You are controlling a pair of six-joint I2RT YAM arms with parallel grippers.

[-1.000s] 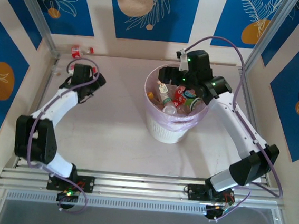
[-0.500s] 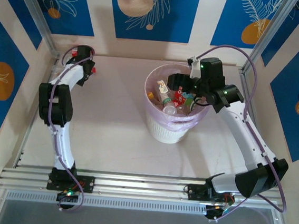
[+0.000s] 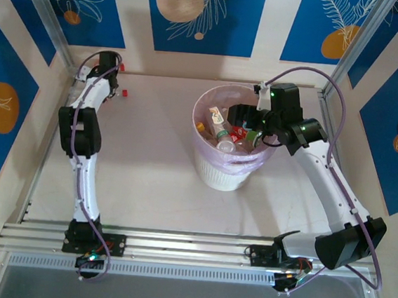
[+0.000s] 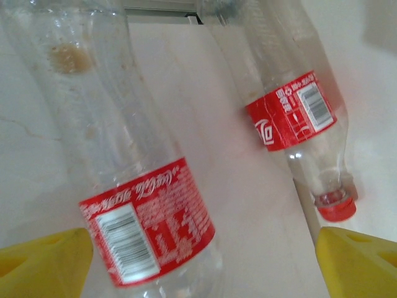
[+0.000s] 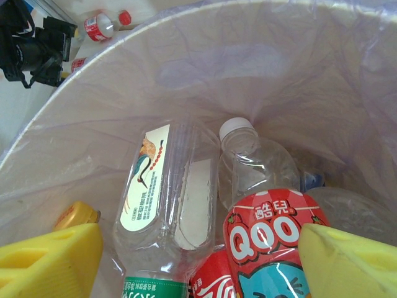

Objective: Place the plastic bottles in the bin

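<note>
Two plastic bottles with red labels lie on the table in the far left corner. One bottle lies between the spread yellow fingertips of my left gripper, close to the left one. The other bottle, red-capped, lies to its right. My left gripper is open and grips nothing. The bin, white with a pink liner, holds several bottles, among them a crane-label one and a red Qoo one. My right gripper hangs open over them, above the bin's right rim.
Aluminium frame posts and patterned walls close in the far left corner around the left arm. A red cap shows on the table beside that arm. The right wrist view catches the left gripper and a bottle beyond the bin rim.
The left arm has stretched out into the far left corner, down over the two bottles. The right gripper has drawn back to the right over the bin.
</note>
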